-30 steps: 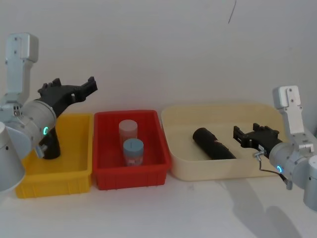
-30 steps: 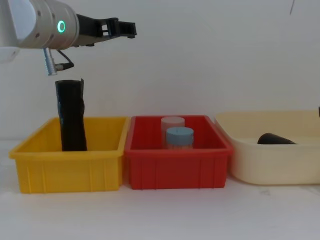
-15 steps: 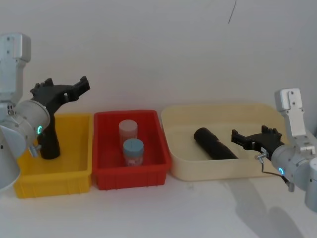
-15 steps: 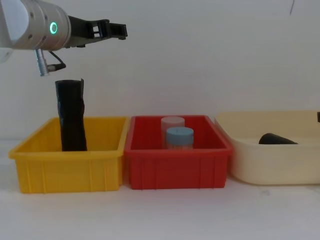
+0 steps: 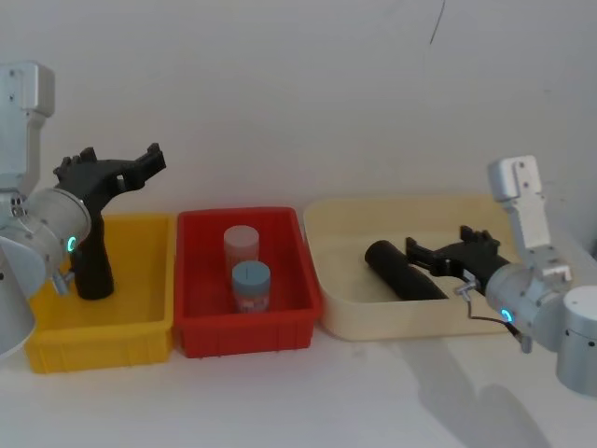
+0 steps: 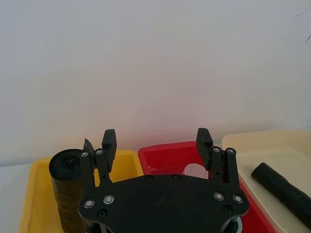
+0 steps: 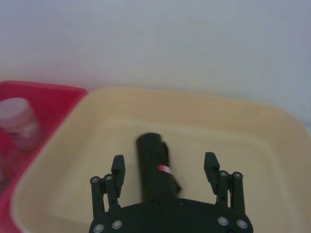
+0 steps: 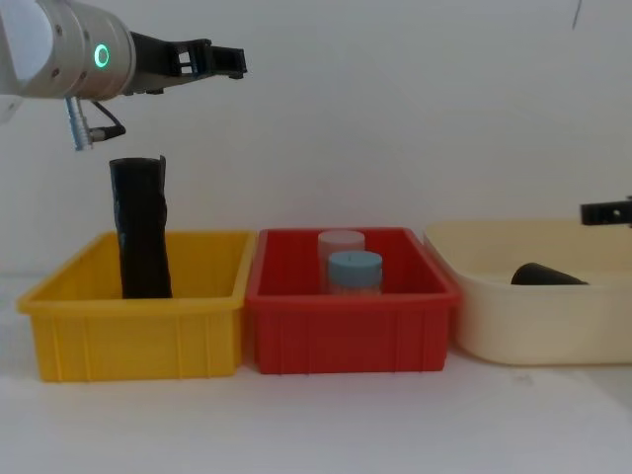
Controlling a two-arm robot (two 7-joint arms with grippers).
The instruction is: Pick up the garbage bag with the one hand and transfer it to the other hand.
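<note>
Head view: I have three containers in a row on the table (image 5: 308, 401): yellow bin (image 5: 140, 327) at the left, red bin (image 5: 247, 338) in the middle, cream tub (image 5: 410, 202) at the right.
garbage bag (image 5: 403, 270): lying on its side in the cream tub, in its left half; my right wrist view shows the red-and-white band on it.
right gripper (image 7: 164, 161): over the cream tub, jaws wide; from its wrist camera the fingers (image 7: 118, 167) stand either side of the roll. In my chest view its tip sits above the tub rim, clear of the bag.
left gripper (image 5: 117, 161): raised above the yellow bin, jaws wide, holding nothing.
plain black roll (image 8: 140, 232): upright in the yellow bin, below the left gripper.
red bin: two jars, the blue-lidded jar (image 5: 251, 280) nearer me than the pale jar (image 5: 241, 243).
</note>
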